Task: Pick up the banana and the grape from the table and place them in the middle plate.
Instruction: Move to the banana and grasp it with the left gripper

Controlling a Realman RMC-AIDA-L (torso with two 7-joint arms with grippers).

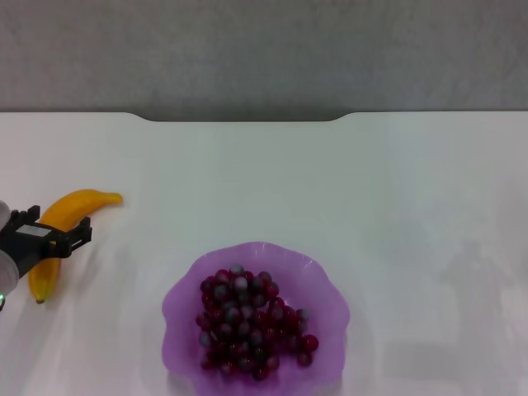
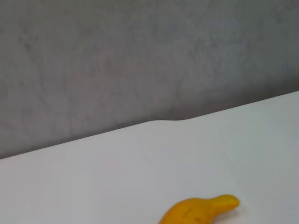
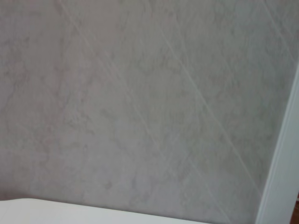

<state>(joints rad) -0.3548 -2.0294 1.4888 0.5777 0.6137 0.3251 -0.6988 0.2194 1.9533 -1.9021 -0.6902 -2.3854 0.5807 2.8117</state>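
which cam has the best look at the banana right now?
Head view: the banana shows nearly end to end on the table, with the left gripper over its middle. Left wrist view catches only one end at the frame edge. Right wrist view shows none of it.

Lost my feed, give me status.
Left end effector over the banana, on the table. Right arm out of view. Grapes in the plate. Nothing in the way.
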